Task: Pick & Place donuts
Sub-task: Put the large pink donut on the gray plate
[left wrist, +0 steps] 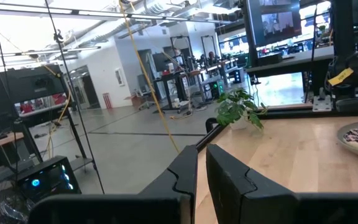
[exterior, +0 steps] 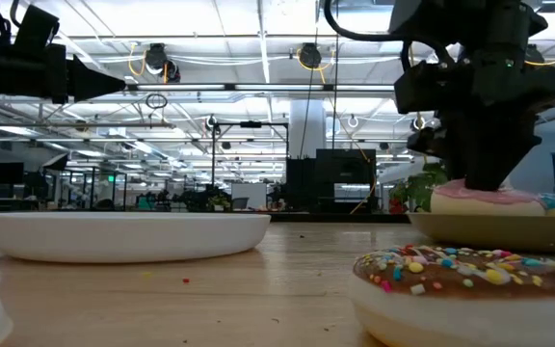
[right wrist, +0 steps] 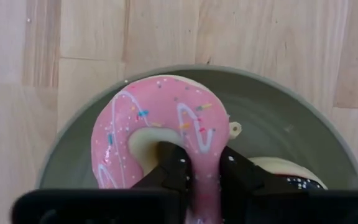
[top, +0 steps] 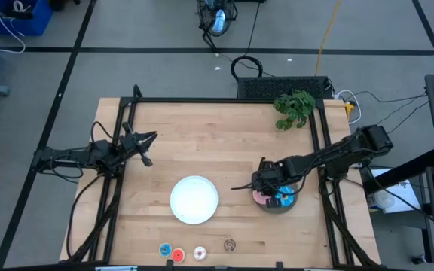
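Note:
My right gripper reaches down over the grey plate near the table's right edge and is shut on the pink donut. A blue donut and a dark-topped sprinkled donut lie on the same plate. Mini donuts lie flat along the near edge: blue, red, white and brown sprinkled; the brown one fills the low view's foreground. My left gripper hovers shut above the table's left side and holds nothing. My right gripper pinches the pink donut's ring wall. One finger is inside the hole and the other is outside the ring. The fingers come from above, pointing down. The donut lies on the grey plate.
A round white plate sits at the table's middle, left of the grey plate and behind the mini donuts. A green plant stands at the far right corner. Bare wood lies between the two arms.

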Available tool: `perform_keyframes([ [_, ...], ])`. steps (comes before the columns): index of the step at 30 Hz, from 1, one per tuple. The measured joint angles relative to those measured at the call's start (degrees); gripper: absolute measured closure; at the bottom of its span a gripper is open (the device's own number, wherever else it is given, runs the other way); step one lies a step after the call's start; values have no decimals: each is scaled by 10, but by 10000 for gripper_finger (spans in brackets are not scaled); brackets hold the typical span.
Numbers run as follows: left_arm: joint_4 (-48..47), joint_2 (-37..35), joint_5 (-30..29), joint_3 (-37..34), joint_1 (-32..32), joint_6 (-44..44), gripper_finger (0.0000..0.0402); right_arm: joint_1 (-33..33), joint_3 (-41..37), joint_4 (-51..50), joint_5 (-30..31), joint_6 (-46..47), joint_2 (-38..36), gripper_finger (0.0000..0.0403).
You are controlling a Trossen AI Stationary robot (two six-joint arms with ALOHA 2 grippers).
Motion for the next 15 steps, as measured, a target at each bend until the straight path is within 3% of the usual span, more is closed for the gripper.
perform_keyframes([
  [10, 0, 0, 0, 0, 0, -1, 360, 0, 0, -3, 2, 0, 0, 228],
  [15, 0, 0, 0, 0, 0, 5, 360, 0, 16, -35, 5, 0, 0, 190],
])
